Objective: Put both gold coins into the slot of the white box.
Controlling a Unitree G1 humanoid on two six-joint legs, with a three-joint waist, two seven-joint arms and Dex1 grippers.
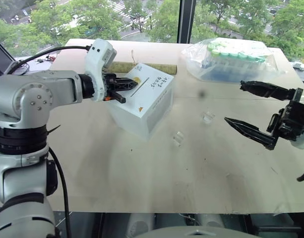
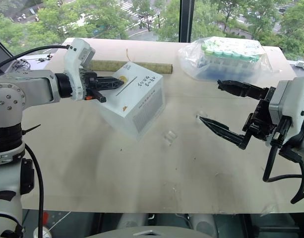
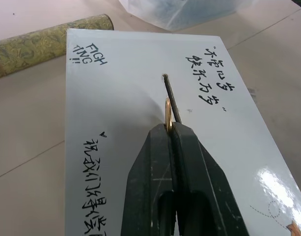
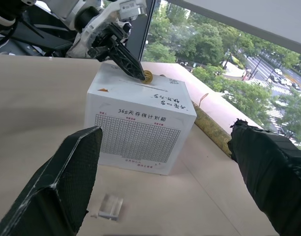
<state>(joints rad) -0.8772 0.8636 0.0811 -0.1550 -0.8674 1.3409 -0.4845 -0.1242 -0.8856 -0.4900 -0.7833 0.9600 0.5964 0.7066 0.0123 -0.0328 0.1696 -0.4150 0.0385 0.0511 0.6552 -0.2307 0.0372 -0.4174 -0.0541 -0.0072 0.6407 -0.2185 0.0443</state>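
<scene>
The left tool (image 3: 171,129) is clamped shut on a gold coin (image 3: 168,114), which stands on edge between the two black fingertips with its rim poking out past them. It hangs over the top face of the white box (image 1: 142,106), and the coin sits right by the middle of the slot (image 3: 172,98), the thin dark slit that runs past the tool tip between the lines of black writing. From the right wrist view the coin (image 4: 148,76) shows as a small gold disc at the tip of the left tool, just above the box top; whether its edge has entered the slit cannot be told.

The right tool (image 2: 226,106) stands wide open with nothing between its fingers, held above the table (image 1: 142,168) well apart from the box and pointing toward it. Between this tool and the box, two small clear plastic pieces (image 1: 178,138) lie on the table surface, one close to the box's lower corner. Beyond the right tool, toward the window, lies a clear bag of green-capped tubes (image 1: 231,59). Behind the box, past the left tool's tip, a greenish patterned roll (image 2: 152,67) lies along the table. Only the one coin in the left tool can be made out.
</scene>
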